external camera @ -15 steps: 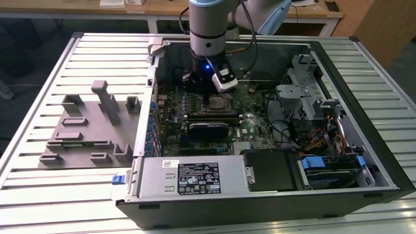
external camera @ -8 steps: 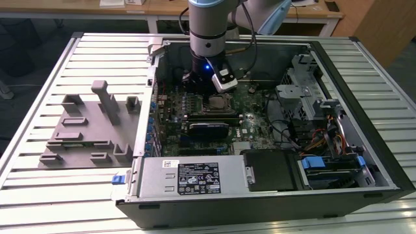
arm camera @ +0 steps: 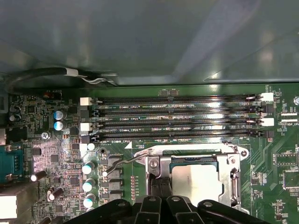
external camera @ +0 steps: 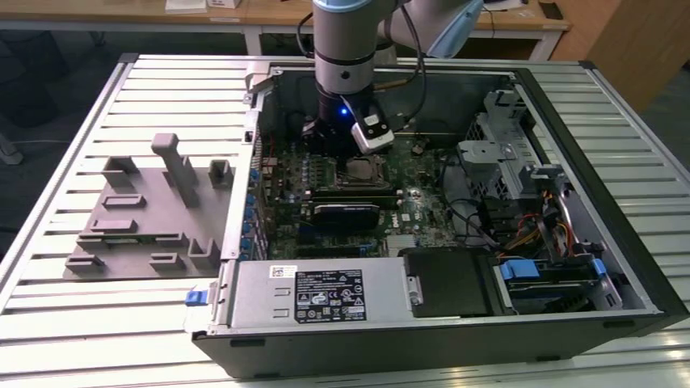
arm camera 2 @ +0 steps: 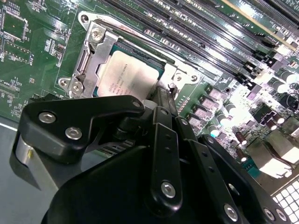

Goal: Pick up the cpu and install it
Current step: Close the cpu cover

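Reaching down into the open computer case point(external camera: 431, 347), the arm point(external camera: 345, 48) has its gripper point(arm camera 2: 163, 93) low over the green circuit board point(arm camera 2: 28, 46). The case lies on its side on a slatted metal bench point(external camera: 65, 323). A grey plastic block point(external camera: 140, 218) with posts and pockets sits just beside it, toward the exterior view's left.

In both wrist views the cpu point(arm camera 2: 128, 74) lies flat in the socket with its silvery top up, ringed by the metal frame point(arm camera 2: 93, 51). The fingers point(arm camera 2: 161, 107) look clenched, pressed against each other. Their tips are at the frame's edge just beside the cpu, not around it.

In the first wrist view, long memory slots point(arm camera: 177, 116) run in a row near the socket, and a thin wire lever point(arm camera: 122, 161) juts from one corner of the frame. In the exterior view, a grey power box point(external camera: 313, 295) fills the case's near side.
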`<state>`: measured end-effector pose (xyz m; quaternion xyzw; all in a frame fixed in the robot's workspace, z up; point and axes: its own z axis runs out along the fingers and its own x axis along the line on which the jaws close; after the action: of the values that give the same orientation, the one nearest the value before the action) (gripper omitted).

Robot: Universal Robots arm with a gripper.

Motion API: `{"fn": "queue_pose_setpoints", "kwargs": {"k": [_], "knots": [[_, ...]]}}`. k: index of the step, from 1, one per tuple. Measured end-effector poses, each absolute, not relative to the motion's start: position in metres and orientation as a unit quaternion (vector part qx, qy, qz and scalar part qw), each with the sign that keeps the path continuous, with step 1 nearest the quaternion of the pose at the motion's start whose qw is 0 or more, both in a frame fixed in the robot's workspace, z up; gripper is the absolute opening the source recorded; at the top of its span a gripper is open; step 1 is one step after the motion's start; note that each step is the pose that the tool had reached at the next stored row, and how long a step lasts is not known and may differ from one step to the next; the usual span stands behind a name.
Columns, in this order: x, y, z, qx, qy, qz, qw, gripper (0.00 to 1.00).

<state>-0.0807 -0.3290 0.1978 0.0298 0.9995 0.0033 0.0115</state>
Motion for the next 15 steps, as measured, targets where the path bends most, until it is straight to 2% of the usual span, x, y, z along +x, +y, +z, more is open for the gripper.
{"fn": "queue_pose_setpoints", "kwargs": {"k": [15], "knots": [[-0.081, -0.329, 0.208, 0.030, 0.999, 0.003, 0.012, 0.11]]}}
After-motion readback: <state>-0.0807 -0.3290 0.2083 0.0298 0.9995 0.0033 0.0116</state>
